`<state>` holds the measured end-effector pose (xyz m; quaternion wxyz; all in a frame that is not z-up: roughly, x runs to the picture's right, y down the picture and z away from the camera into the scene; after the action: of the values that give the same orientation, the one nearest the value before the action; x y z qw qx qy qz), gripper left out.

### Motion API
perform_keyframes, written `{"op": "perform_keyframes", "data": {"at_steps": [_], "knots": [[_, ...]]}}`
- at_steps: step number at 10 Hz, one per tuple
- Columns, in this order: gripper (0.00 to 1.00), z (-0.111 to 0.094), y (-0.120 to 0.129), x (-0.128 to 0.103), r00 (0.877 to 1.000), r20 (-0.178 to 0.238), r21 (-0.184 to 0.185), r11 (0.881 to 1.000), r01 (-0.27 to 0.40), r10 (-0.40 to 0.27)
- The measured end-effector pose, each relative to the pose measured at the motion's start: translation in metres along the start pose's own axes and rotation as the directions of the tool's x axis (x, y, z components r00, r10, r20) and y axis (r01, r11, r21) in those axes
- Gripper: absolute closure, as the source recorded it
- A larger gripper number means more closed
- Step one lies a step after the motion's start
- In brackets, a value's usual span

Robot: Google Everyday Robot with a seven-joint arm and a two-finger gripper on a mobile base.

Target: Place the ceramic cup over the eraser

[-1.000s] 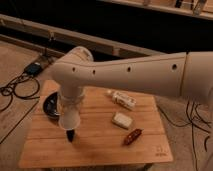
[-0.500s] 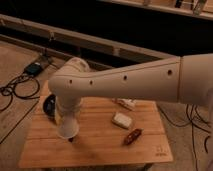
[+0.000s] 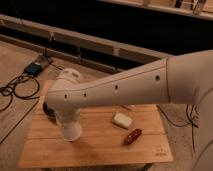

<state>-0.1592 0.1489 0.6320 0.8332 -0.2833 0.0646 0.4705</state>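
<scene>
Now gripper, hidden under wrist [image 3: 67, 107] at lower left, closed on ceramic cup [image 3: 71, 131]; eraser unseen, probably directly below: you lower straight.

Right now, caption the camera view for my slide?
Gripper at the arm's tip holds the ceramic cup above the wooden table, eraser unseen, white block and reddish-brown object nearby.

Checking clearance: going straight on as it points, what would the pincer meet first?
Probably the eraser right below it; the pincer hangs hidden under the wrist, over the table's left side.
</scene>
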Motion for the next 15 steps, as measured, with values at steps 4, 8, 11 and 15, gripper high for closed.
{"op": "perform_keyframes", "data": {"at_steps": [4, 8, 11, 15], "knots": [[1.00, 0.027, 0.016, 0.002, 1.000, -0.019, 0.053, 0.999, -0.001, 0.002], [1.00, 0.051, 0.035, 0.002, 0.997, -0.057, 0.000, 0.999, -0.054, 0.054], [1.00, 0.065, 0.032, 0.002, 0.993, -0.082, -0.009, 0.997, -0.080, 0.079], [1.00, 0.072, 0.017, 0.000, 0.994, -0.093, 0.032, 0.998, -0.059, 0.061]]}}
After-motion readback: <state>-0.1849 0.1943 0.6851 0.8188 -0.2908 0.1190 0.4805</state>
